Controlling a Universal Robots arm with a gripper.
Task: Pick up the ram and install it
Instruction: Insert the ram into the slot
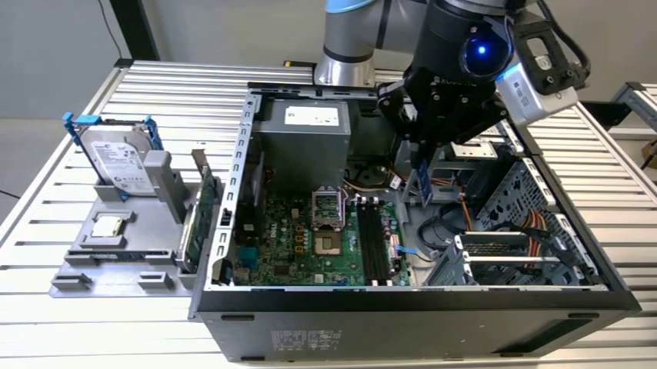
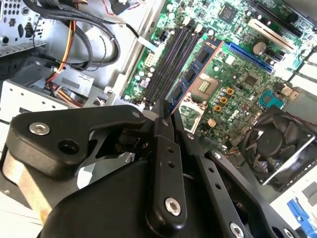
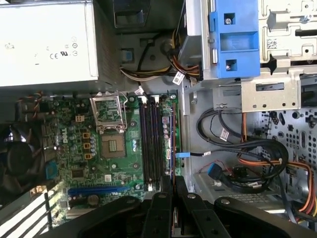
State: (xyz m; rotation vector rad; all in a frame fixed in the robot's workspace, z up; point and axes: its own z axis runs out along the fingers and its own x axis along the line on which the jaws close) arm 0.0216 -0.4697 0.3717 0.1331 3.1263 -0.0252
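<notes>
Blue narrow ram stick [image 2: 193, 74] with black chips hangs pinched edge-on in the black hand [image 2: 163, 116], above the open computer case [image 1: 246, 154], over the black memory slots [image 3: 150, 144] on the green motherboard [image 3: 79, 148].

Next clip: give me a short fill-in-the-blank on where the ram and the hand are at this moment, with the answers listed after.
1. The hand is shut on the ______, a blue stick hanging edge-down.
2. The ram is held above the open computer ______, not yet seated.
3. In the first wrist view, the black memory slots on the motherboard are ______.
4. On the grey stand outside the case stands a silver hard drive in a ______ frame.

Answers: ram; case; empty; blue
</notes>
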